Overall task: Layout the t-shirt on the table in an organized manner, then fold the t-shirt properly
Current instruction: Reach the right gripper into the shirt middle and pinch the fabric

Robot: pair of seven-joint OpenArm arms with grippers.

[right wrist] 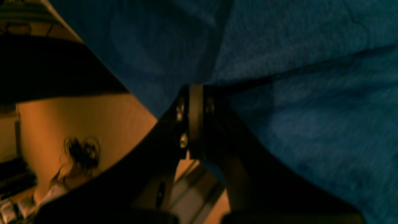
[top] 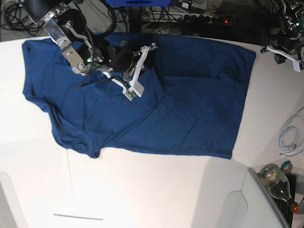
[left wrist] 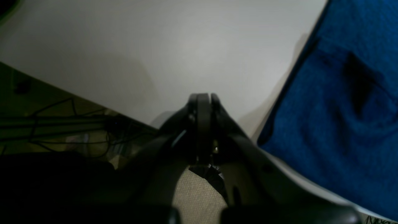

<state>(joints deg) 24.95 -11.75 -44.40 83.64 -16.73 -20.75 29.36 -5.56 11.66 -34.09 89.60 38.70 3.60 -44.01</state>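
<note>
The t-shirt lay spread on the table, filling its far half, sleeves toward the base view's left; the right gripper hung over the shirt's far middle part; the left gripper sat at the far right corner, beside the hem; a cable and a bottle lay along the right edge.
</note>
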